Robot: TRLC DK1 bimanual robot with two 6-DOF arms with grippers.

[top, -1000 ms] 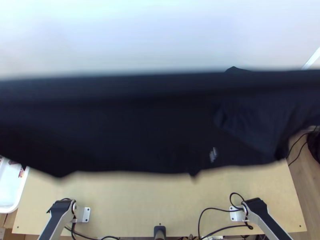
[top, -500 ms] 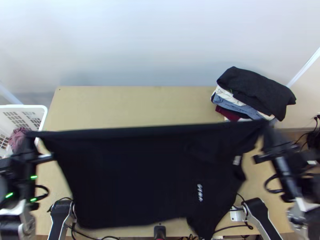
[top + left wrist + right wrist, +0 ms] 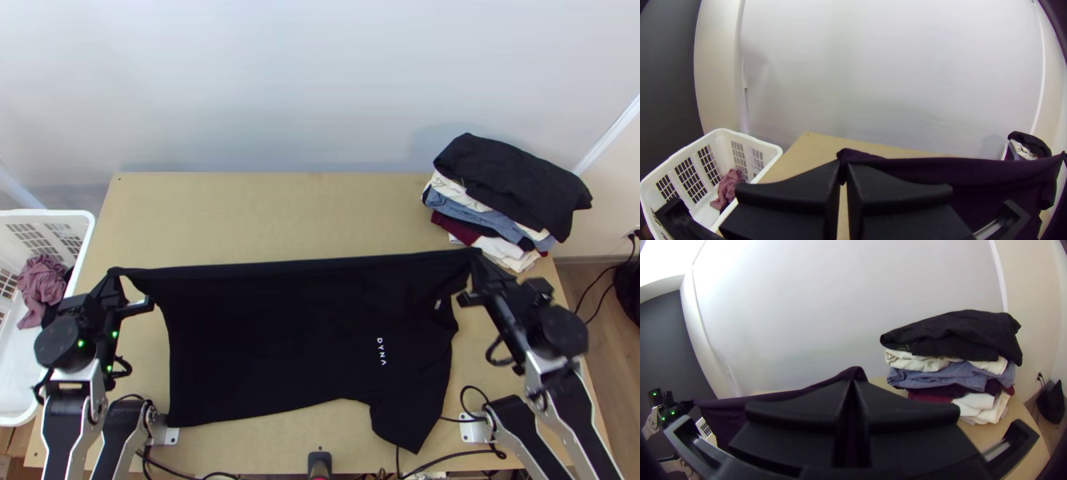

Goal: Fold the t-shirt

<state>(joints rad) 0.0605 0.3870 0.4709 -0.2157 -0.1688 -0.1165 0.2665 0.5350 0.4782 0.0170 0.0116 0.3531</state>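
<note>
The black t-shirt [image 3: 272, 344] hangs stretched between my two grippers, its far edge taut and its body falling toward the table's near edge, with a sleeve and small white print toward the right. My left gripper [image 3: 117, 280] is shut on one end of that edge; in the left wrist view the fingers of my left gripper [image 3: 843, 171] pinch the t-shirt [image 3: 915, 169]. My right gripper [image 3: 475, 264] holds the other end; in the right wrist view my right gripper [image 3: 853, 386] is shut on the t-shirt [image 3: 787, 395].
A stack of folded clothes [image 3: 512, 192] stands at the table's back right. Left of the table is a white basket [image 3: 78, 228] with a mauve cloth [image 3: 42, 284] in it. Bare wooden table [image 3: 272, 212] lies behind the t-shirt. Black cables [image 3: 456, 456] run along the near edge.
The t-shirt has come down from high in front of the camera, uncovering the table and clothes stack. Both arms have entered the top view and lowered, and their grippers now appear closer together there.
</note>
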